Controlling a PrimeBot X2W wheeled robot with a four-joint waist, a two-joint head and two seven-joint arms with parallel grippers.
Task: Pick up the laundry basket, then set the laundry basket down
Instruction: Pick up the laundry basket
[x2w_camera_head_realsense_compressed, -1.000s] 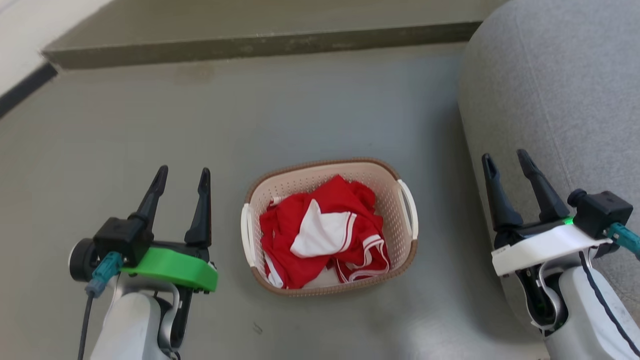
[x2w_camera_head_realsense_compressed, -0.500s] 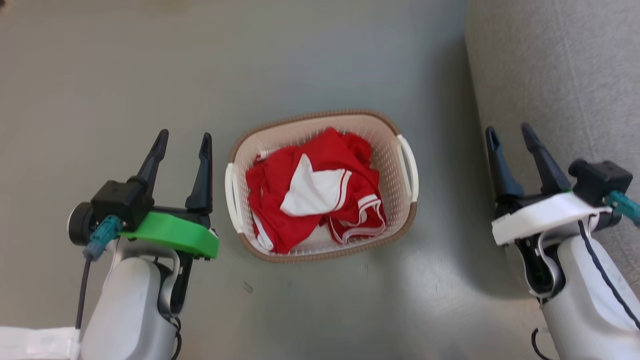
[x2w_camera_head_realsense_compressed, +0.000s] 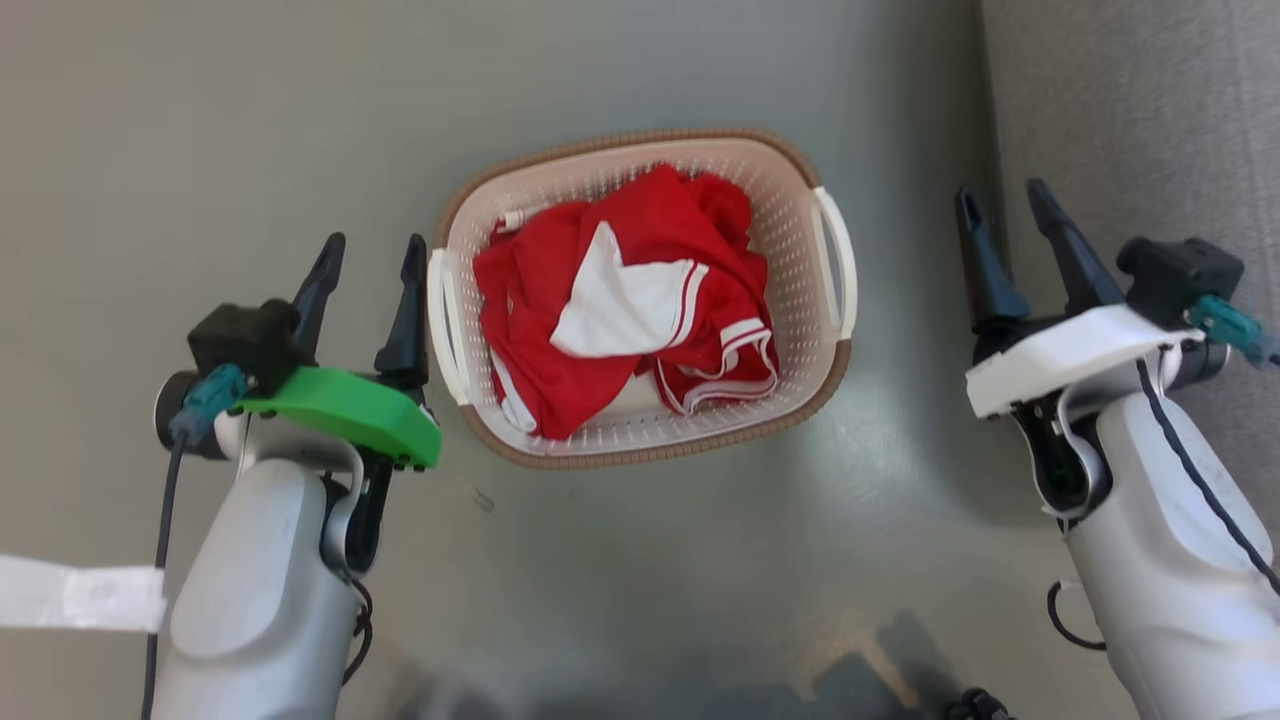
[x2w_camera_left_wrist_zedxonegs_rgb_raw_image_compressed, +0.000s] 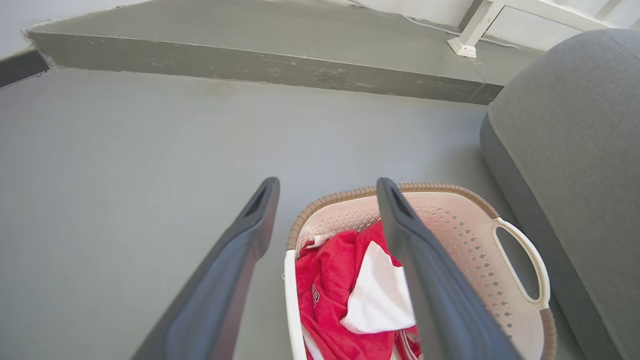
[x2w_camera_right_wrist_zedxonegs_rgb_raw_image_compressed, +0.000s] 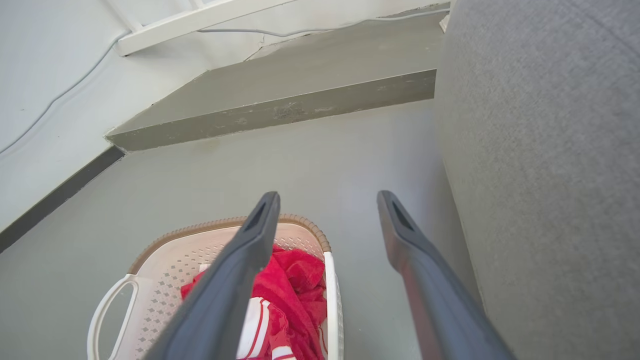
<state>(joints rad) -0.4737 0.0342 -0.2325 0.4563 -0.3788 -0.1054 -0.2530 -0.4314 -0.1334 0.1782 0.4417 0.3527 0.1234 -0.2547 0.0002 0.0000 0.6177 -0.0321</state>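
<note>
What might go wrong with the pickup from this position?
The left gripper, open, has one finger close beside the left handle of the laundry basket; it may shove rather than straddle it. The right gripper, open, sits farther from the right handle, beside the grey sofa; an uneven grasp could tilt the basket.

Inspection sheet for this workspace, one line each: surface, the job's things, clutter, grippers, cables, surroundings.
Surface: smooth grey floor; the basket stands on it.
Job's things: laundry basket, upright, holding a red and white garment.
Clutter: a white strip at the head view's lower left; cannot tell what it is.
Grippers: left gripper open, close beside the basket's left handle; right gripper open, apart from the right handle.
Cables: dark cable along the left arm; another on the right forearm; a thin one along the wall.
Surroundings: grey upholstered seat on the right; low step ahead; white wall.
</note>
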